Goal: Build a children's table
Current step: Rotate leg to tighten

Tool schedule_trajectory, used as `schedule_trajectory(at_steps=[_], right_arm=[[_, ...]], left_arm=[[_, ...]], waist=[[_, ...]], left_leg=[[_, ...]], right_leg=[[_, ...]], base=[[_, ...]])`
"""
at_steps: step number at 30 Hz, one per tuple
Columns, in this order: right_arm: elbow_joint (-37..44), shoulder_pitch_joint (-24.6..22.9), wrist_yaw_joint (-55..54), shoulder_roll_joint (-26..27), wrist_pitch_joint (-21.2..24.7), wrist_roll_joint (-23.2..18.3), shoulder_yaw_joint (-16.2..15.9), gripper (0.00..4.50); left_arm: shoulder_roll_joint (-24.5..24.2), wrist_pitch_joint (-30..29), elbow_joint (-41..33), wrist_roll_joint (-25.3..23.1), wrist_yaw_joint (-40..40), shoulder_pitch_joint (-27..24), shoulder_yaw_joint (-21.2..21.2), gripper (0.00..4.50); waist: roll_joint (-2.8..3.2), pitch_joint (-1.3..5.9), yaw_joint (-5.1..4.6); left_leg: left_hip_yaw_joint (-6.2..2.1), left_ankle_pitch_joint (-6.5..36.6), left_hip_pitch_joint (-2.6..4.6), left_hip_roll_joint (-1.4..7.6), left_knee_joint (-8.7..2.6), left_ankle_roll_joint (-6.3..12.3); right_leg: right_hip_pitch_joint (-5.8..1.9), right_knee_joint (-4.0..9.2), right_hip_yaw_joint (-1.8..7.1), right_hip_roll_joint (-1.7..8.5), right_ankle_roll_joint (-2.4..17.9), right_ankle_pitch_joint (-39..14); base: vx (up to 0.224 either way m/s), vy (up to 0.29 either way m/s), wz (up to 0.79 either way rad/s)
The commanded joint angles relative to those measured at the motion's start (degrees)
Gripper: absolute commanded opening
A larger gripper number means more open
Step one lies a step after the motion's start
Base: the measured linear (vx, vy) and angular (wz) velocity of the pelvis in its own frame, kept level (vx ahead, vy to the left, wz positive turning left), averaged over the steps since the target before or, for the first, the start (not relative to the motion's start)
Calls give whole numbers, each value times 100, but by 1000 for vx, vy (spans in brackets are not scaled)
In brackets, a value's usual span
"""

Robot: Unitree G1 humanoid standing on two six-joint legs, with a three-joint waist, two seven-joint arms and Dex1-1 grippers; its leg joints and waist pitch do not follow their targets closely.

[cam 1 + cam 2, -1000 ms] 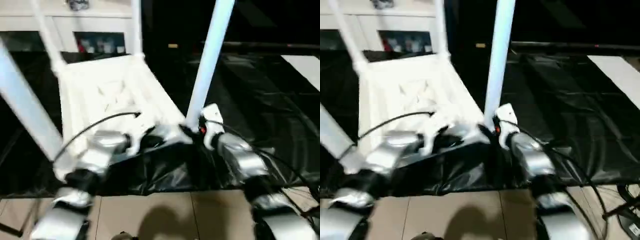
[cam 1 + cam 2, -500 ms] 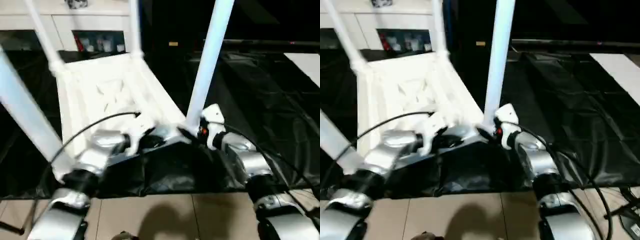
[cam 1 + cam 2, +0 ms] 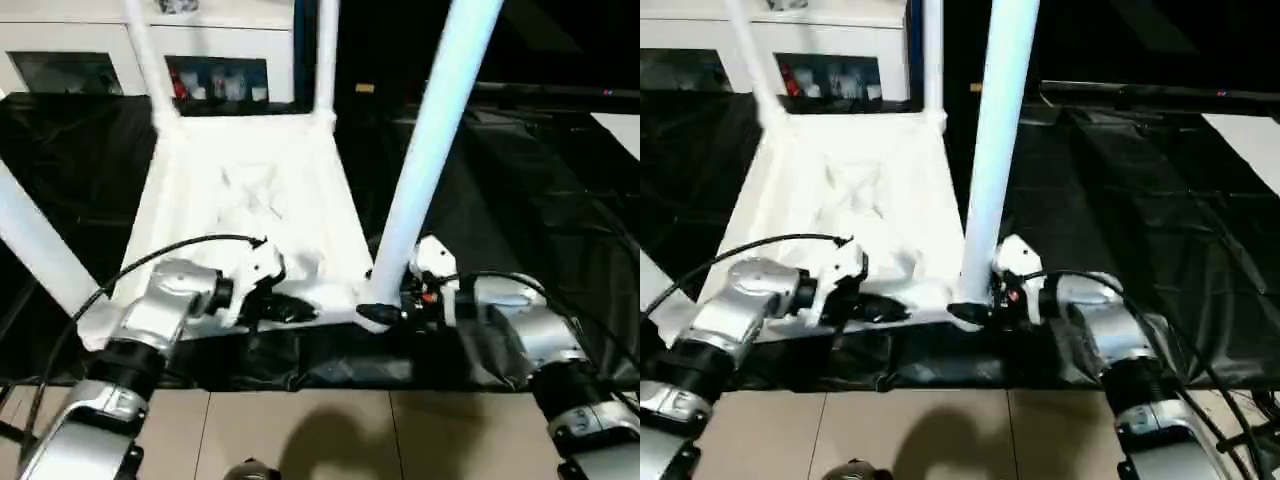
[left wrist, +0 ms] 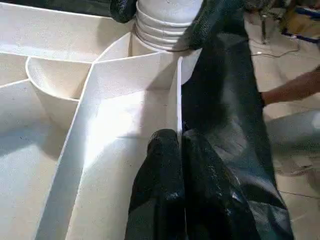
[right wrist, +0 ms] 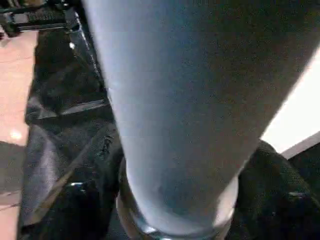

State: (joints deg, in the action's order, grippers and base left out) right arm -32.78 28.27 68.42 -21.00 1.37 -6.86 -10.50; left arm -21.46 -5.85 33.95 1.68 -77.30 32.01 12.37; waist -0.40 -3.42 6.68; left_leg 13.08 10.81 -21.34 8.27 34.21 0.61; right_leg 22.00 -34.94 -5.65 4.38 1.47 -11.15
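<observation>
Left eye view: the children's table lies upside down on black sheeting spread over a work table, ribbed underside facing up. Four legs rise from the corner sockets: two at the far corners, one at the near left corner, and the near right leg standing at the corner closest to the right arm.

Right gripper: its fingers are closed around the base of the near right leg, just above the socket. The right wrist view confirms this, with the leg base seated in a ringed collar and dark finger material on both sides of it.

Left gripper: it rests on the near edge of the table top. In the left wrist view the fingers are pressed together on a thin upright rib of the underside, pinching it. The threaded foot of the near right leg is visible beyond them. A person's arm shows at the edge of this view, well apart from the work.

Step in hand, as judged: seating or tightening the last leg in its socket while the left gripper steadies the top.

Next move, as judged: keep the top braced, drive the leg fully home with the leg kept in line with the socket, then release. Turning the table upright is not yet done.
</observation>
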Motion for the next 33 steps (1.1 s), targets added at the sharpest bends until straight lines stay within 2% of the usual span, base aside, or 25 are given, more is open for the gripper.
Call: schedule_trajectory(at_steps=[1, 7, 11, 12, 13, 14, 15, 16, 17, 18, 19, 20, 21, 23, 24, 25, 26, 27, 29, 33], right_arm=[[201, -65, 313, 51, 73, -106, -208, 279], [311, -168, 446, 41, 153, -82, -291, 270], [57, -121, -216, 282, 154, 81, -193, 268], [-228, -9, -880, 490, 221, 217, -79, 268], [-315, 28, -1075, 548, 237, 247, -42, 268], [-583, 144, -1679, 729, 288, 341, 71, 268], [-583, 144, -1679, 729, 288, 341, 71, 267], [-852, 270, -2269, 923, 367, 389, 202, 267], [-991, 345, -2608, 1042, 416, 411, 266, 267], [-1196, 456, -3112, 1218, 488, 442, 360, 267], [-1394, 568, -3611, 1400, 561, 462, 454, 267], [-1647, 751, -4146, 1733, 576, 459, 518, 267], [-1697, 795, -4236, 1822, 556, 458, 517, 267], [-1727, 839, -4252, 1924, 504, 455, 496, 267], [-1728, 870, -4106, 2019, 407, 422, 511, 267], [-1728, 870, -4106, 2019, 407, 422, 511, 267], [-1719, 915, -3903, 2104, 250, 413, 511, 323], [-1684, 920, -3782, 2101, 221, 392, 514, 337], [-1661, 917, -3730, 2086, 223, 383, 511, 355], [-1387, 787, -2932, 1764, 233, 279, 347, 383]], left_arm=[[99, 45, -231, 276, -133, 63, 68, 0], [78, 120, -175, 234, -121, 42, 92, 0], [301, 212, 69, -9, 609, 156, 22, 0], [486, 265, 230, -136, 1156, 258, -61, 0], [537, 253, 250, -150, 1270, 280, -79, 0], [696, 216, 312, -195, 1622, 347, -135, 0], [696, 216, 312, -195, 1622, 347, -135, 0], [858, 162, 358, -250, 1985, 415, -174, 0], [955, 101, 374, -273, 2159, 451, -181, 0], [1099, 11, 397, -306, 2417, 505, -191, 0], [1243, -98, 412, -338, 2660, 557, -190, 0], [1503, -234, 438, -378, 2979, 635, -159, 0], [1568, -262, 440, -380, 3025, 649, -145, 0], [1632, -278, 434, -376, 3018, 653, -112, 0], [1679, -233, 450, -389, 2984, 648, -86, 0], [1679, -233, 450, -389, 2984, 648, -86, 0], [1695, -156, 422, -390, 2845, 610, -40, 0], [1665, -107, 389, -383, 2750, 580, -19, 0], [1641, -86, 366, -376, 2698, 564, -8, 0], [1316, 93, 111, -250, 2005, 364, 75, 0]], waist=[[-36, 347, -1], [-38, 342, 2], [-38, 333, -3], [-51, 321, -24], [-46, 291, -67], [-51, 289, -107], [-52, 282, -126], [-63, 300, -144], [-58, 297, -174], [-26, 292, -227], [-46, 303, -277], [-38, 298, -297], [-38, 306, -335], [-33, 312, -328], [-47, 325, -314], [-47, 325, -314], [-51, 328, -301], [-48, 327, -294], [-43, 325, -299], [-41, 326, -313]], left_leg=[[-364, 1391, 140, 679, -443, 24], [-366, 1391, 148, 689, -449, 3], [-379, 1494, 172, 689, -451, -67], [-382, 1561, 166, 681, -452, -104], [-407, 1742, 182, 670, -461, -186], [-436, 1922, 203, 669, -461, -282], [-451, 2002, 200, 661, -468, -316], [-479, 2032, 181, 670, -469, -331], [-476, 2019, 167, 676, -479, -339], [-491, 2125, 187, 687, -501, -430], [-502, 2205, 181, 668, -503, -497], [-506, 2218, 167, 664, -512, -511], [-506, 2231, 165, 655, -505, -533], [-463, 2168, 186, 627, -464, -409], [-431, 1913, 155, 618, -450, -236], [-431, 1913, 155, 618, -450, -236], [-420, 1737, 138, 619, -448, -149], [-410, 1654, 138, 620, -445, -96], [-409, 1625, 136, 626, -452, -63], [-416, 1688, 117, 638, -460, -15]], right_leg=[[-180, 472, 461, 715, 1229, -1651], [-166, 474, 460, 711, 1220, -1671], [-147, 506, 467, 731, 1200, -1842], [-142, 523, 471, 732, 1168, -1975], [-119, 560, 465, 742, 1131, -2278], [-114, 585, 461, 753, 1066, -2622], [-117, 608, 455, 759, 1010, -2780], [-154, 618, 446, 781, 909, -2886], [-139, 610, 457, 779, 913, -2831], [-104, 594, 455, 744, 937, -2763], [-114, 572, 446, 741, 960, -2708], [-118, 581, 446, 742, 959, -2692], [-114, 584, 447, 748, 970, -2626], [-102, 622, 473, 757, 987, -2472], [-133, 608, 491, 755, 1022, -2198], [-133, 608, 491, 755, 1022, -2198], [-150, 589, 489, 749, 1052, -2028], [-151, 583, 483, 740, 1080, -1955], [-156, 574, 474, 725, 1100, -1939], [-178, 563, 471, 719, 1090, -1932]], base=[[0, 0, 0], [0, 0, 0], [0, 0, 0], [0, 0, 0], [0, 0, 0], [0, 0, 0], [0, 0, 0], [0, 0, 0], [0, 0, 0], [0, 0, 0], [0, 0, 0], [0, 0, 0], [0, 0, 0], [0, 0, 0], [0, 0, 0], [0, 0, 0], [0, 0, 0], [0, 0, 0], [0, 0, 0], [0, 0, 0]])
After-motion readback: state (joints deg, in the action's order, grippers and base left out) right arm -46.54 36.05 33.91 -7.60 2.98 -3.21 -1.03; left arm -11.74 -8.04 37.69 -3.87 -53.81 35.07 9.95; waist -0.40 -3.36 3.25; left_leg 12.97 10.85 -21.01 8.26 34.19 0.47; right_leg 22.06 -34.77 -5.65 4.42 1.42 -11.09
